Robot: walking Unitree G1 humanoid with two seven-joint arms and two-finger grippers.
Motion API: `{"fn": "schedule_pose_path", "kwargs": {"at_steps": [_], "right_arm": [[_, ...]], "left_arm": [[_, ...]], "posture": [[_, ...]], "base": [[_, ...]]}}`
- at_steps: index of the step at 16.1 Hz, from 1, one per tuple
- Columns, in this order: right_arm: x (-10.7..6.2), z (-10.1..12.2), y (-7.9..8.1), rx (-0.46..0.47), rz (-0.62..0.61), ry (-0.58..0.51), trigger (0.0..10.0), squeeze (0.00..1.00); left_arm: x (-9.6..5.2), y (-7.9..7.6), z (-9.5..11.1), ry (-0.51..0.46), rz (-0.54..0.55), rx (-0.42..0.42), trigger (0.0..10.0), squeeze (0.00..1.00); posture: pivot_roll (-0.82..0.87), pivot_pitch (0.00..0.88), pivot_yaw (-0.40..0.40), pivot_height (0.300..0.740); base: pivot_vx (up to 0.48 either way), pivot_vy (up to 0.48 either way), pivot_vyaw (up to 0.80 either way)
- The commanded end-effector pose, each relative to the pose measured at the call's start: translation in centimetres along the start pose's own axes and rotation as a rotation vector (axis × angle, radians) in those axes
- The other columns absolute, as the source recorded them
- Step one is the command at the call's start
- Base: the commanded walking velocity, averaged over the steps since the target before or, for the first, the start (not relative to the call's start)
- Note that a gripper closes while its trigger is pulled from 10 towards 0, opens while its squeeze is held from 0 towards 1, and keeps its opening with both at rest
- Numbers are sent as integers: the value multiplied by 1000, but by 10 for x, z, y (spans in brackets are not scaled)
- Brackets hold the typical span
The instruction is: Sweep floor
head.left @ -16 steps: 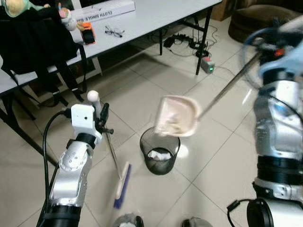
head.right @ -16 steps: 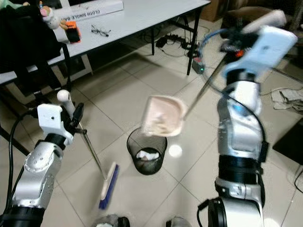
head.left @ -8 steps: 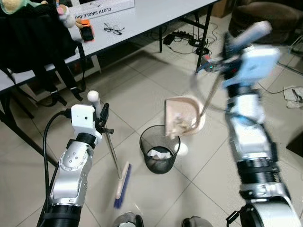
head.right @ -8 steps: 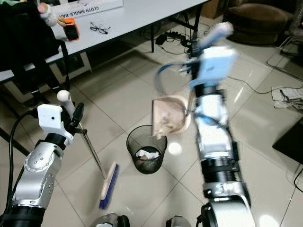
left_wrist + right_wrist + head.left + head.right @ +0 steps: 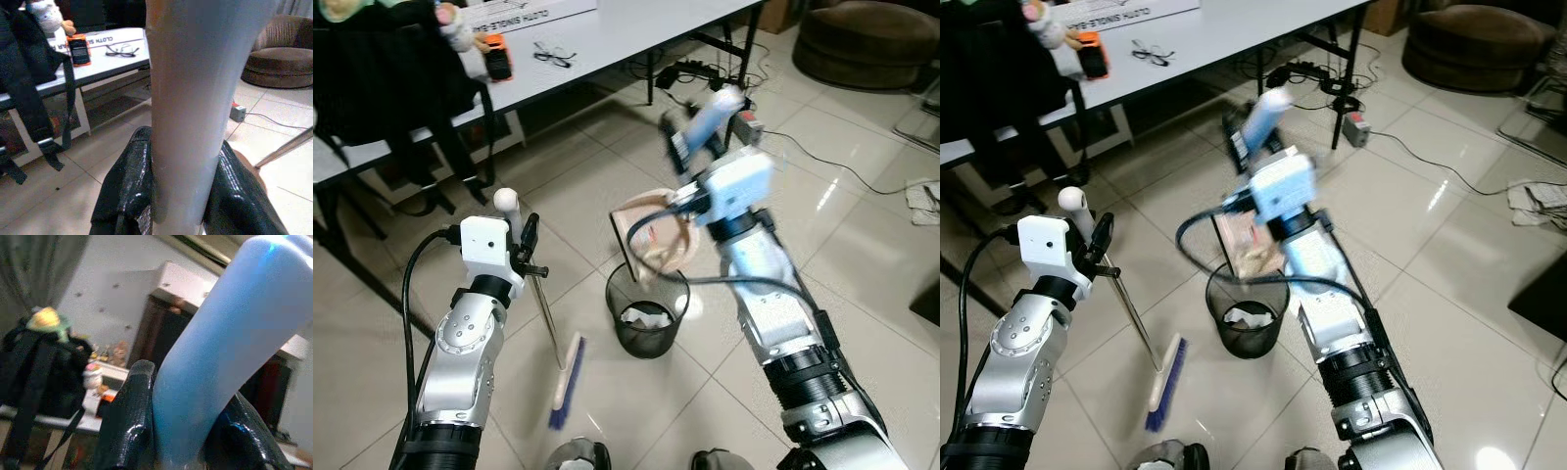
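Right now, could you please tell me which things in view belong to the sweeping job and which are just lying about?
In use:
- long-handled blue-bristled broom, left gripper
- tilted pale pink dustpan, right gripper
- black mesh wastebasket

Lying about:
- orange-cased phone
- wire-framed eyeglasses
- black backpack
- black power strip

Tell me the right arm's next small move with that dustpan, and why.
Probably keep the dustpan tipped over the mesh bin and give it a slight shake. The right gripper is clamped on its handle, the pan stands nearly on edge just above the bin's rim, and pale scraps cling to it. The left gripper holds the broom aside.
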State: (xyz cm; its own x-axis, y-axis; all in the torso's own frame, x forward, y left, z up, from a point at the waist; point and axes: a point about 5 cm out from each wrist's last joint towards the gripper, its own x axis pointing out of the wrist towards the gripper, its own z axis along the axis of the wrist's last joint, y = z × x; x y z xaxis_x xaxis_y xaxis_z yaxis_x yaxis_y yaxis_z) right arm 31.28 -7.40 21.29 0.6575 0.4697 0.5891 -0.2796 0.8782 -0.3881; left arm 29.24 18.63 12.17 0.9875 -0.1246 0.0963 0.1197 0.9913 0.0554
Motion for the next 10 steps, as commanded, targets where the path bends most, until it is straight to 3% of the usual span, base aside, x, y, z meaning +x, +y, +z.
{"fn": "schedule_pose_path", "kwargs": {"at_steps": [1, 4, 5, 7, 9, 10], "right_arm": [[4, 10, -3, -89, 47, -64, 10000, 0], [5, 12, 0, -145, 128, -87, 10000, 0], [6, 14, -4, -174, 101, -93, 10000, 0], [12, 26, -40, -141, -129, -116, 10000, 0], [13, 42, -85, -68, -380, -145, 10000, 0], [8, 48, -116, -45, -537, -119, 10000, 0]], "left_arm": [[2, 1, 5, -27, -1, 15, 10000, 0], [2, 0, 5, -27, -4, 14, 10000, 0], [3, 0, 5, -28, -3, 14, 10000, 0], [2, 0, 5, -28, -2, 13, 10000, 0], [2, -1, 4, -24, -5, 9, 10000, 0], [2, -1, 2, -16, -14, 5, 10000, 0]], "posture": [[-2, 99, 65, 740], [-8, 98, 68, 740], [-7, 97, 65, 740], [-8, 97, 64, 740], [-19, 98, 66, 740], [-22, 98, 66, 740]], "base": [[0, 0, 0], [0, 0, 0], [0, 0, 0], [0, 0, 0], [0, 0, 0], [0, 0, 0]]}}
